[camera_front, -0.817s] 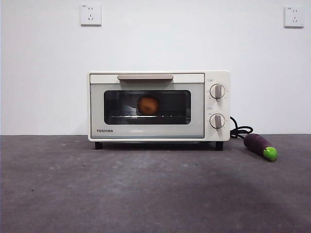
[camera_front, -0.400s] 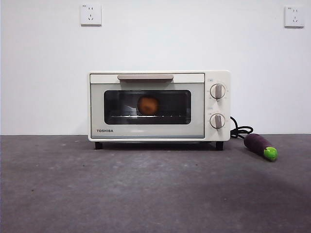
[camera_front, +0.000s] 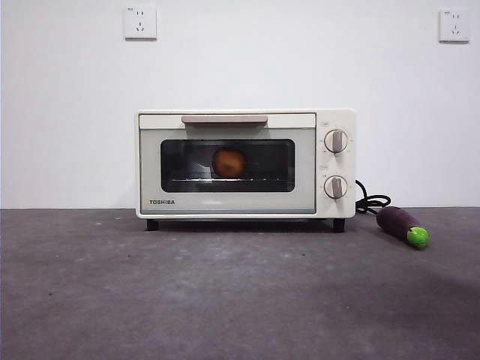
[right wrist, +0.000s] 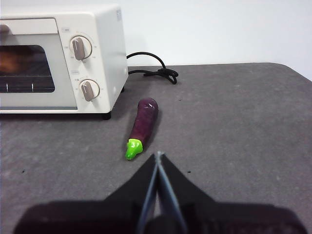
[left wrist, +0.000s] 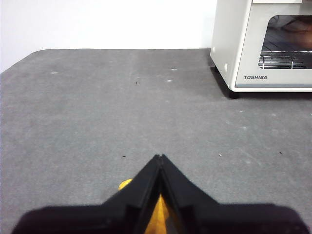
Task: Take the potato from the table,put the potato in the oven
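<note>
We see the potato (camera_front: 229, 162) sitting on the wire rack (camera_front: 225, 179) inside the oven (camera_front: 245, 164), behind the dark glass of its closed door (camera_front: 227, 170); only a blurred orange edge of it shows in our right wrist view. The oven stands on the grey worktop (camera_front: 225, 292) against the white wall, its beige handle (camera_front: 223, 119) above the glass and two knobs (camera_front: 335, 141) at one side. A black cord (right wrist: 151, 66) trails from behind it, and a purple eggplant (right wrist: 142, 126) with a green tip lies just beside the oven's knob end. Our left hand (left wrist: 160, 158) hovers over a yellow object on the worktop, well apart from the oven, its jaws pressed together. Our right hand (right wrist: 158, 155) hangs near the eggplant's green tip, jaws likewise pressed together, pinching nothing.
</note>
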Robot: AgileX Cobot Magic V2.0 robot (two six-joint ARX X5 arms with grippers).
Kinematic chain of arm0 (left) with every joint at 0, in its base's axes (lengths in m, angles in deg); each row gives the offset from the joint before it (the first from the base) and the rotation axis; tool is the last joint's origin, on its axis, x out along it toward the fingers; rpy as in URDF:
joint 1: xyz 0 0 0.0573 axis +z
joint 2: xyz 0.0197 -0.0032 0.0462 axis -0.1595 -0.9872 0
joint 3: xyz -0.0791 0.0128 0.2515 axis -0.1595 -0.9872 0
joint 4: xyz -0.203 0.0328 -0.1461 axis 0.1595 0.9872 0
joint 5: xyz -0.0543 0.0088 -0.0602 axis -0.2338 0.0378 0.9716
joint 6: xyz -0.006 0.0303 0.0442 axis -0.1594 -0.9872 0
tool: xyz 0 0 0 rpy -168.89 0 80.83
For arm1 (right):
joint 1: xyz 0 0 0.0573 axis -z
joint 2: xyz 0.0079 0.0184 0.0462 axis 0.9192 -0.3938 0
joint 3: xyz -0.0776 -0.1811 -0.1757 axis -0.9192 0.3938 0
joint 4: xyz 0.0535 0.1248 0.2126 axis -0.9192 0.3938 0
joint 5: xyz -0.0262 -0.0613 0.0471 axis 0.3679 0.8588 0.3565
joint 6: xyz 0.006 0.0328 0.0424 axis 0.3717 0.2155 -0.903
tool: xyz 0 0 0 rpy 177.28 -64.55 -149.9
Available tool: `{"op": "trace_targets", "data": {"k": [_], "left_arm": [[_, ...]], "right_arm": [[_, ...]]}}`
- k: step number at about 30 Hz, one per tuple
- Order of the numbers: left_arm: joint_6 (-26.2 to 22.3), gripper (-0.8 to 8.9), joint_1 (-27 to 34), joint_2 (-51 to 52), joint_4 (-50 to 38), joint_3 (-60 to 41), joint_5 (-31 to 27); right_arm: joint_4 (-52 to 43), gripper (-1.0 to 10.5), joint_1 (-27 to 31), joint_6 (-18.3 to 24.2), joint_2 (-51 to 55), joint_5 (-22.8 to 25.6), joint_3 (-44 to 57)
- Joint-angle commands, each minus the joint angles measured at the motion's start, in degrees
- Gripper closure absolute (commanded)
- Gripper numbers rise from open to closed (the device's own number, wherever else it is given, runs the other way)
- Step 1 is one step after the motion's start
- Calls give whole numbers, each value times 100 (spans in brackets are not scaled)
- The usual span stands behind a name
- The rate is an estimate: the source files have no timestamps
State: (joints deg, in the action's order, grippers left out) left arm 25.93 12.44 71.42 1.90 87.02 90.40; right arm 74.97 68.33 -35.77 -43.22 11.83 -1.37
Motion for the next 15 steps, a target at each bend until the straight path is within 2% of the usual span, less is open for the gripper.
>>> {"op": "trace_targets", "data": {"k": [1,5,15], "left_arm": [[-46,817,17,0,-39,-55,0],[-46,817,17,-2,-39,-55,0],[-46,817,17,-24,-37,-55,0]], "right_arm": [[-31,945,4,24,107,4,190],[282,945,4,22,107,4,247],[258,945,4,22,103,9,247]]}}
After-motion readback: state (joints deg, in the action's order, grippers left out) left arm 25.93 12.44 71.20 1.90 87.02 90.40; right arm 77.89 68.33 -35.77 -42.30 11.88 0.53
